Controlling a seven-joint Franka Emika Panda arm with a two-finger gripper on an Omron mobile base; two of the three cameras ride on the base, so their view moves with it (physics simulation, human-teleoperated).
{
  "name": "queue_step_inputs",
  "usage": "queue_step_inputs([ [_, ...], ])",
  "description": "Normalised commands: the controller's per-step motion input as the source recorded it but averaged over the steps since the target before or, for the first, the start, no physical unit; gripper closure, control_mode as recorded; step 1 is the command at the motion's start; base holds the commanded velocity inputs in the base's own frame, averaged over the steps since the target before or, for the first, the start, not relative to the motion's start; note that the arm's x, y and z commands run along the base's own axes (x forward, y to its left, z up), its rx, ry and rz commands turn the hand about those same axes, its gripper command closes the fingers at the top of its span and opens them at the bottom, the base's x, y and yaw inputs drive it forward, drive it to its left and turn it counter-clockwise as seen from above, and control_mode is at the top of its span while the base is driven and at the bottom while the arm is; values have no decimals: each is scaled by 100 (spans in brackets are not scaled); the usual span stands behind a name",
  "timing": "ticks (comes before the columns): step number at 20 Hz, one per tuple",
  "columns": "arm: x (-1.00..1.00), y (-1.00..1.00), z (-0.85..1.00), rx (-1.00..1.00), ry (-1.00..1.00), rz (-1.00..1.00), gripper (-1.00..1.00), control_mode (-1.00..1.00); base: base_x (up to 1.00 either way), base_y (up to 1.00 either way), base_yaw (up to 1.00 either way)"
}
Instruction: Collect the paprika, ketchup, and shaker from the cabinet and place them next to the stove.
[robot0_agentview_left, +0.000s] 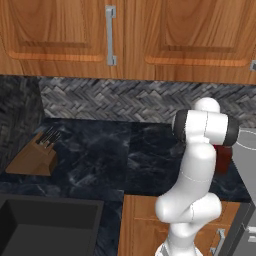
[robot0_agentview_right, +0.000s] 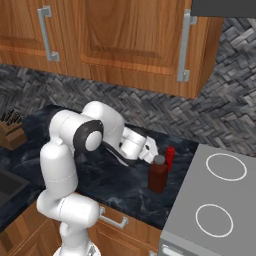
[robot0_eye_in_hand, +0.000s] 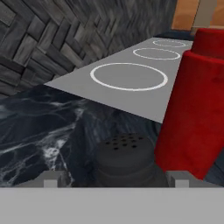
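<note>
Gripper state: the gripper is seen with its two tips spread wide, one at 7 o'clock and one at 5 o'clock of the hand view; nothing is pinched between them.
Contact: the shaker stands in the gap between the tips; whether a tip touches its side cannot be told.
Shaker: a dark grey cylinder with a perforated top, set upright on the black marble counter. In the right base view it is partly hidden by the jar.
Ketchup: the bright-red ketchup bottle is seen at 3 o'clock of the shaker in the hand view, just beside it, upright. In the right base view its red cap shows at 1 o'clock of the jar.
Paprika: the dark red-brown paprika jar is seen upright on the counter, near the stove's left edge.
Stove: the grey stove with white ring marks lies at 3 o'clock of the jar in the right base view.
Arm: the gripper is lowered to the counter at 10 o'clock of the jar.
Surroundings: a knife block is noted at 9 o'clock in the left base view, well apart from the bottles.
</note>
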Motion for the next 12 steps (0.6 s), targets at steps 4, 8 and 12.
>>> queue_step_inputs([
  [4, -5, 18, -27, 0, -12, 0, -100, -100, 0, 0, 0],
  [8, -13, 26, -28, 0, -11, 0, -100, -100, 0, 0, 0],
  [12, -20, 25, -26, 0, -12, 0, -100, -100, 0, 0, 0],
])
